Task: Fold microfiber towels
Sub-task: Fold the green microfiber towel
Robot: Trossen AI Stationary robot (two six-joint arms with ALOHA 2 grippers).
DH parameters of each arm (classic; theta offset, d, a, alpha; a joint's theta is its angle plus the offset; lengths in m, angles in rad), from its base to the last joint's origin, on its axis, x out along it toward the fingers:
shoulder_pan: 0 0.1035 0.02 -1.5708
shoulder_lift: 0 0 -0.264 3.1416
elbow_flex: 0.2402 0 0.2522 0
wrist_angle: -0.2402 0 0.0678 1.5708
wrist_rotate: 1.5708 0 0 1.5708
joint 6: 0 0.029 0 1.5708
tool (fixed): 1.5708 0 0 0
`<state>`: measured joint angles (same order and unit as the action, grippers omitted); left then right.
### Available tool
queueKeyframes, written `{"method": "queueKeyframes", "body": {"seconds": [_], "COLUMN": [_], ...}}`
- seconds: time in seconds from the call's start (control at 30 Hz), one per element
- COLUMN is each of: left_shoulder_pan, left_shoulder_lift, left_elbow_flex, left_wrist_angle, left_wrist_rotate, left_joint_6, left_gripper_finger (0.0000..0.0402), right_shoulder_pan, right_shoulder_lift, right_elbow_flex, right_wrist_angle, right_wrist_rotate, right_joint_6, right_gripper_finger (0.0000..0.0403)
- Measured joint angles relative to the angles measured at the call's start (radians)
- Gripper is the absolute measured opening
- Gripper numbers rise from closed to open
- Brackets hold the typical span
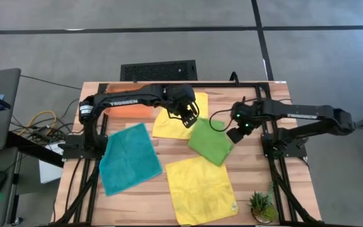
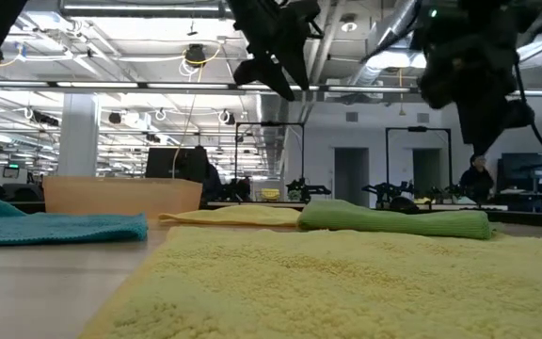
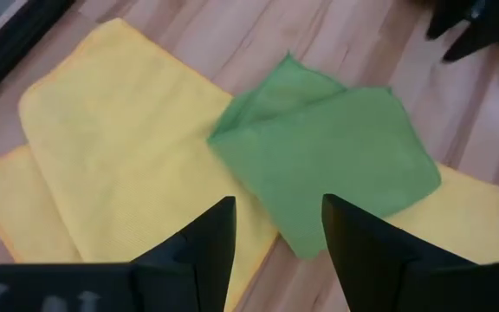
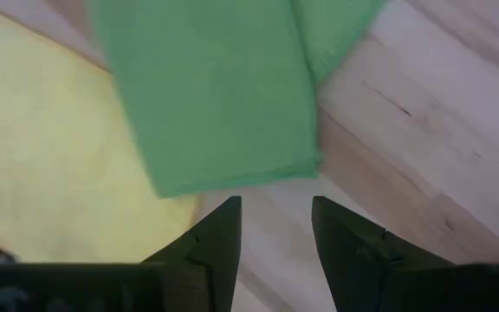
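On the wooden table, the teal towel lies far left of the folded green towel; yellow towels sit behind-left and in front of it. Left end effector and right end effector flank it, open, empty.

Both dark arms reached inward from opposite sides of the worktop, their wrists bent downward near its middle. The left gripper hung raised above the surface, its two fingers spread apart and empty. The right gripper, just across from it and also raised, held its fingers parted with nothing between them.
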<state>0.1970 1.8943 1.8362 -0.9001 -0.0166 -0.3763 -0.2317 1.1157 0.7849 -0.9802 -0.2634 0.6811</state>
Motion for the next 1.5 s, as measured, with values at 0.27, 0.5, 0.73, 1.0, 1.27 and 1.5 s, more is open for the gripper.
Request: {"method": "queueKeyframes", "body": {"seconds": [0.27, 0.5, 0.73, 1.0, 1.27, 1.5], "left_shoulder_pan": [-0.001, -0.001, -0.001, -0.001, -0.001, -0.001], "left_shoulder_lift": [-0.003, -0.003, -0.003, -0.003, -0.003, -0.003], "left_elbow_flex": [0.0, 0.0, -0.001, -0.001, -0.002, -0.002], "left_wrist_angle": [-0.001, -0.001, -0.001, 0.0, -0.001, -0.001], "left_wrist_rotate": [0.001, 0.001, 0.001, 0.001, 0.001, 0.002], "left_joint_6": [-0.01, -0.011, -0.011, -0.011, -0.011, -0.01], "left_gripper_finger": [0.0165, 0.0165, 0.0165, 0.0165, 0.0165, 0.0165], "right_shoulder_pan": [0.034, 0.046, 0.04, 0.039, 0.039, 0.032], "right_shoulder_lift": [0.2, 0.319, 0.401, 0.488, 0.518, 0.515], "right_elbow_flex": [-0.014, -0.014, -0.014, -0.009, -0.007, -0.011], "right_wrist_angle": [0.049, 0.101, 0.165, 0.177, 0.173, 0.166], "right_wrist_rotate": [-0.024, -0.024, -0.012, -0.002, 0.0, 0.041], "right_joint_6": [-0.065, -0.111, -0.162, -0.216, -0.241, -0.245], "right_gripper_finger": [0.0166, 0.0166, 0.0166, 0.0166, 0.0159, 0.0078]}}
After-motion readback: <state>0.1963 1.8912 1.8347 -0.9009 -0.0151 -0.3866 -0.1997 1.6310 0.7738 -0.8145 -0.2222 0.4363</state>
